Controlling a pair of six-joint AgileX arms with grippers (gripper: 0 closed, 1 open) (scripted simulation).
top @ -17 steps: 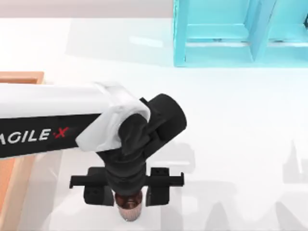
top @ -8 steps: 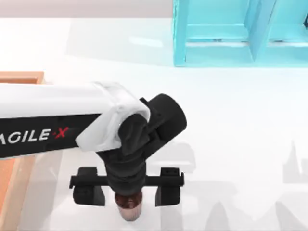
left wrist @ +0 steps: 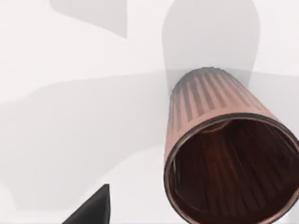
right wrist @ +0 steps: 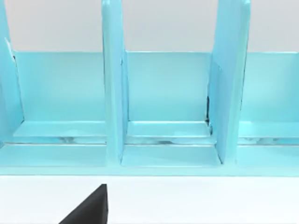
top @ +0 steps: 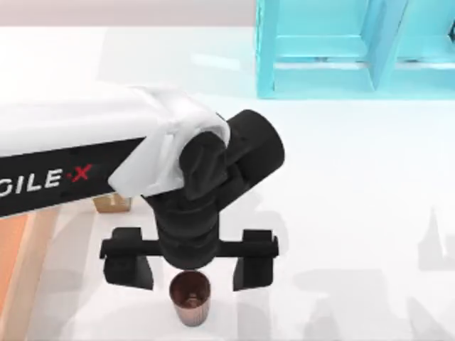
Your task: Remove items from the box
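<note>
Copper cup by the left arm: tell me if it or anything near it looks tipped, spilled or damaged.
Nothing stands out. The cup stands upright on the white table, mouth up, empty and intact, outside the wooden tray. The left pincer is open just above it, fingers apart on either side. The small tan block sits flat beside the tray.

a turquoise shelf unit [top: 341,50] stands at the white table's [top: 355,213] far right side.

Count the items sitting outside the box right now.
2. The copper cup stands upright on the white table between the open left hand's fingers. The tan block peeks out beside the wooden box, under the left arm. That arm may hide others.
</note>
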